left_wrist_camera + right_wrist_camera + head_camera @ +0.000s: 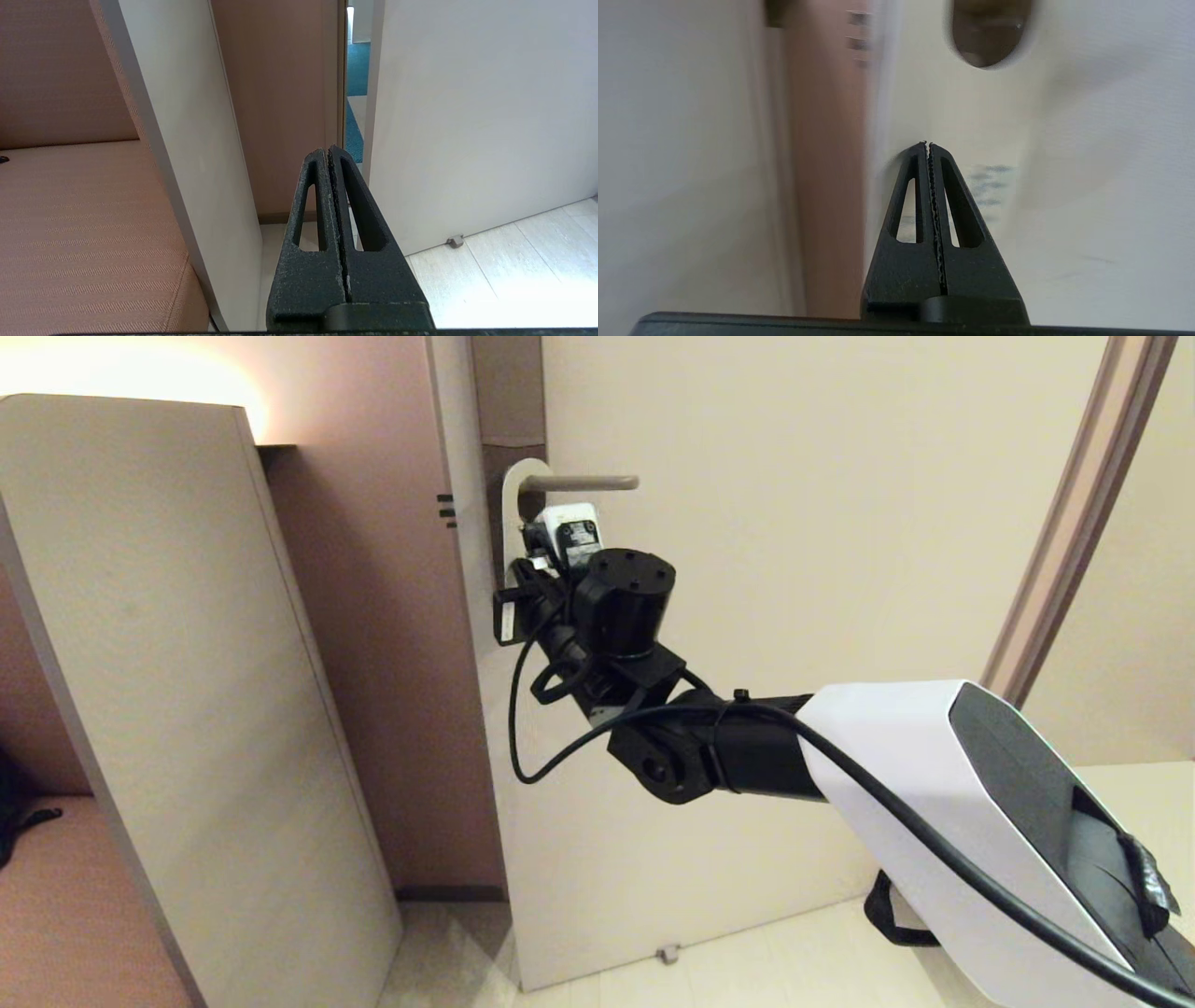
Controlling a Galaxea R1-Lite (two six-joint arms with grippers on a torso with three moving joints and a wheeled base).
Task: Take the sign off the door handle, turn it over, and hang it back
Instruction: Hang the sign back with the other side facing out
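- White forearm shell [896, 756] with black inset panel
- Black wrist joints, round screw-dotted cap [627, 581]
- Looping black cable [523, 709]
- Black, slotted, serrated fingers [957, 219]

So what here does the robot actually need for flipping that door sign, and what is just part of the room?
Needed for the job:
- sign, hanging on the handle
- door handle
- right hand, shut, raised close to the sign

Just there:
- door
- pale upright panel
- padded bench
- doorstop on the floor
- left hand, shut, parked low
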